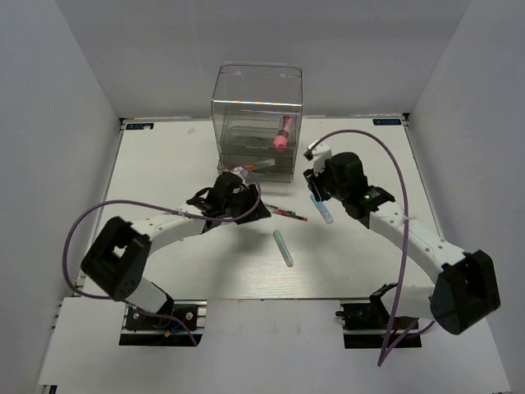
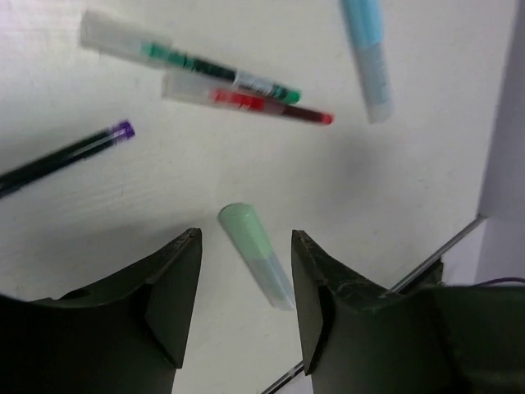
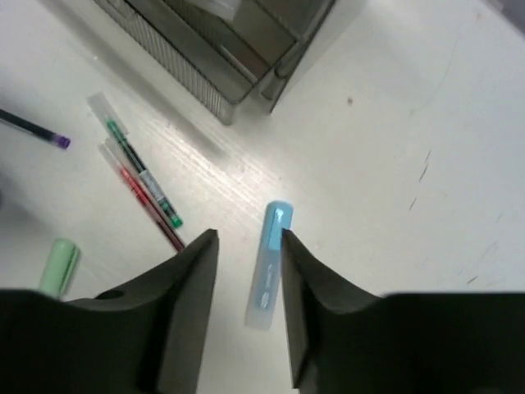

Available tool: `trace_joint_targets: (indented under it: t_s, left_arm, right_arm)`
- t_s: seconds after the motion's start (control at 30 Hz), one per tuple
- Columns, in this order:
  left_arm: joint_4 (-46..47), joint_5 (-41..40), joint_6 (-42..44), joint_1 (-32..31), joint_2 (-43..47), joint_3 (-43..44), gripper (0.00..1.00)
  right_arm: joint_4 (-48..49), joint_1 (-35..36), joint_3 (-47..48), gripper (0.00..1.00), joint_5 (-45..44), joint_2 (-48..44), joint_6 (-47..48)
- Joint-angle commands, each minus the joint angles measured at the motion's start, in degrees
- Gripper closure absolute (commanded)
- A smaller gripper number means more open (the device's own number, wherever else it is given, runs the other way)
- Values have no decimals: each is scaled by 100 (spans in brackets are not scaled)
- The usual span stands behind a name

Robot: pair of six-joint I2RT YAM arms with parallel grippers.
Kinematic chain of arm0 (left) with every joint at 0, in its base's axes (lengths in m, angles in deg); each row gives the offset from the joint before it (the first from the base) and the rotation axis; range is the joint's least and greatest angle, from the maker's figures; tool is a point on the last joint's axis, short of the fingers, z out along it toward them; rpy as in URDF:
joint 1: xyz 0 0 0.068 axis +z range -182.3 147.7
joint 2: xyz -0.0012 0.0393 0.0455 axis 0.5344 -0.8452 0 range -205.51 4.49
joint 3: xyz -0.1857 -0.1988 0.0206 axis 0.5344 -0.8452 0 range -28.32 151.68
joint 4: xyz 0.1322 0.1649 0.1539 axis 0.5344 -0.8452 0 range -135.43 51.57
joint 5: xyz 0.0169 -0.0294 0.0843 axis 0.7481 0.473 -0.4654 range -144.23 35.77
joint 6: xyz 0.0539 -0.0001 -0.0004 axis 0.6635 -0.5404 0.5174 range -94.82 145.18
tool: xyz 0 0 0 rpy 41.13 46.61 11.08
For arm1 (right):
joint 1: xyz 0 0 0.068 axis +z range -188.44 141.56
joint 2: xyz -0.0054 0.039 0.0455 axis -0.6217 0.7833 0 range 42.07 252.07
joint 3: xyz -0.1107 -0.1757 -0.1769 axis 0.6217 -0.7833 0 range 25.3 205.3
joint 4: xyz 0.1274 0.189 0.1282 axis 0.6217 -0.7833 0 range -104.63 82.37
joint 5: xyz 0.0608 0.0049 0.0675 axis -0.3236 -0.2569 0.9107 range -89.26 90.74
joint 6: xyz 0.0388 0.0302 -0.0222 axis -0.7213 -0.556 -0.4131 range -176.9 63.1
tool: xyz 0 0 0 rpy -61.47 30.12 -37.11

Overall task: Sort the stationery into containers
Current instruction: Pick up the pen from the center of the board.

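Observation:
The clear organizer (image 1: 257, 115) stands at the back of the table, with the pink-and-silver tube (image 1: 284, 131) inside its top bin. My right gripper (image 3: 250, 234) is open, with its jaws on either side of the light-blue marker (image 3: 269, 263), which lies flat on the table (image 1: 323, 207). My left gripper (image 2: 246, 238) is open and empty just above the green marker (image 2: 254, 254), which also shows in the top view (image 1: 283, 246). A green-inked pen (image 2: 189, 61), a red pen (image 2: 246, 103) and a purple-tipped dark pen (image 2: 66, 156) lie beyond it.
The organizer's drawer corner (image 3: 221, 49) is just beyond the right gripper. The thin pens (image 1: 287, 214) lie between the two grippers. An orange-tipped item (image 1: 264, 165) sits at the organizer's front. White walls enclose the table on three sides.

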Motion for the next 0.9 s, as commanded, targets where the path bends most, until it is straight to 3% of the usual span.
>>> trace_joint_targets:
  t_s: [0.0,0.07,0.17,0.37,0.6,0.7,0.87]
  left_arm:
    - [-406,-391,-538,-394,-375,307,41]
    - [-660,-585,-644,-649,-552,517,33]
    - [-1116,-989,-802,-966,-842,834,25]
    - [-1742,-1517,-1215,-1476,-1273,1361,17]
    - [-3278,-2053,-1698,-1837,-2248,2511,17]
    - [-3535,-2124,-1813,-1942,-2556,2715,17]
    - [-3589,-2247,-1866,-2057,-2680,2777,28]
  right_arm:
    - [-359,-131,-427,54,153,-817,-753]
    - [-236,-263,-709,40,197,-1013,-911]
    - [-244,-369,-965,29,461,-1251,-973]
    - [-358,-518,-913,29,452,-1006,-1000]
    - [-262,-668,-1018,29,540,-1269,-1035]
    - [-271,-747,-1027,29,601,-1313,-1026]
    - [-306,-852,-992,28,575,-1409,-1096]
